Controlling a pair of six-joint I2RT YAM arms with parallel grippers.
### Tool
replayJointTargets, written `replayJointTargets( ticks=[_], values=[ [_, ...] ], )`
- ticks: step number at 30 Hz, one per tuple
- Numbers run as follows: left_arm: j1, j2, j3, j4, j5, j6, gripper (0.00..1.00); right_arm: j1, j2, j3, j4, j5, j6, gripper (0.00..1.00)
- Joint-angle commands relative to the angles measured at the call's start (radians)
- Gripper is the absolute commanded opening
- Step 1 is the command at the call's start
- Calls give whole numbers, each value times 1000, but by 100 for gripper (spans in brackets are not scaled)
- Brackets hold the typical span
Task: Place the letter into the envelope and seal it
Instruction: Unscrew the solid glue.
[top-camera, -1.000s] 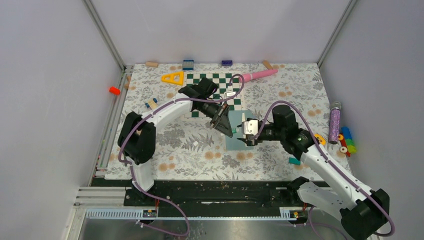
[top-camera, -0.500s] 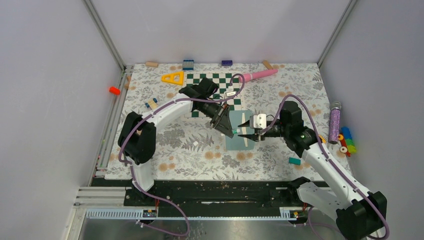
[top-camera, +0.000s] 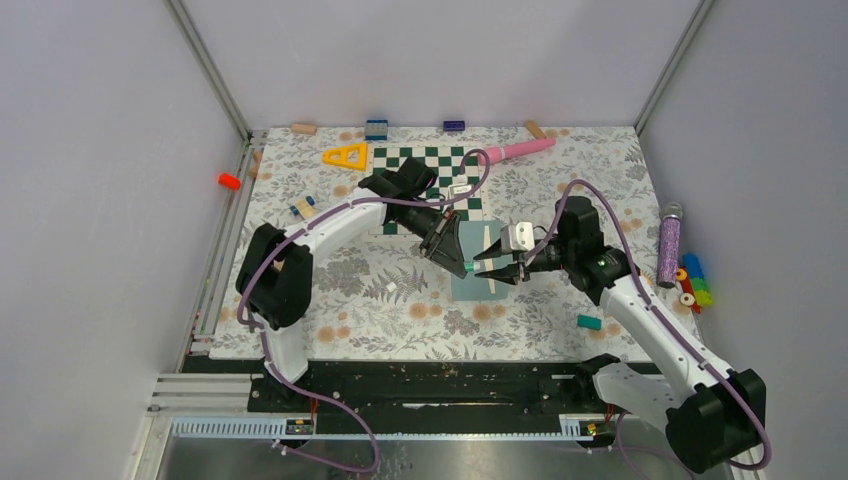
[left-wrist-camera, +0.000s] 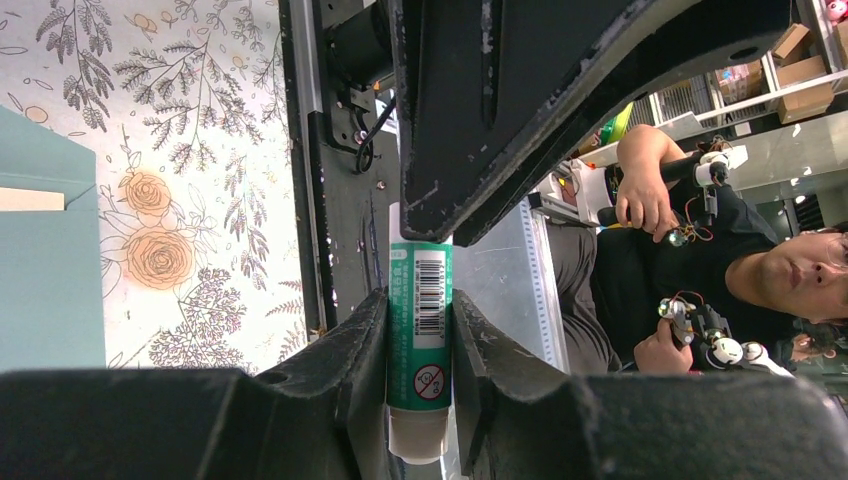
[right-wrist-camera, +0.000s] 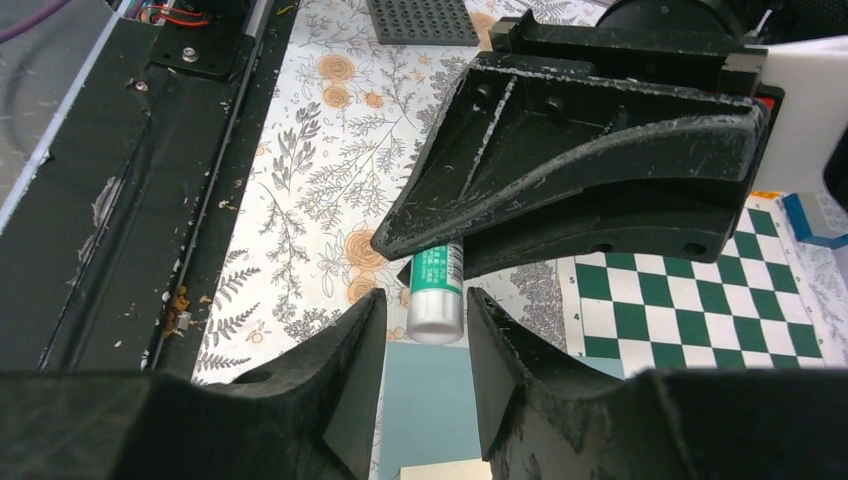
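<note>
I see my right pincer (right-wrist-camera: 427, 305) partly open, its tips flanking the green glue stick (right-wrist-camera: 437, 285) clamped in the left pincer (right-wrist-camera: 425, 250), teal envelope (right-wrist-camera: 425, 400) below.

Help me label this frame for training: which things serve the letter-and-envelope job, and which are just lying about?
Job in hand:
envelope
letter, only a tan strip showing
glue stick, clamped in the left gripper
right gripper, open at the stick's free end

Lying about:
chessboard
yellow triangle
pink stick
purple glitter tube
orange cap
studded baseplate

Overhead view down on table (top-camera: 400, 300), wrist views close, from opposite sides, sharing glue stick (left-wrist-camera: 419, 340) and envelope (left-wrist-camera: 50, 290)
</note>
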Motion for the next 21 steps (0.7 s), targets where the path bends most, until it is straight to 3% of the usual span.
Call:
replayJointTargets(
  ticks=[1,17,21],
  values=[
    [3,-49,-4,36,74,32,26,-37,21,49,-21,-87,44,44],
    [1,-54,-4,34,86,37,25,-79,83,68,-4,-208,112,44],
    [2,-54,-5,34,79,40,25,-78,90,73,-4,-224,125,39]
  ],
)
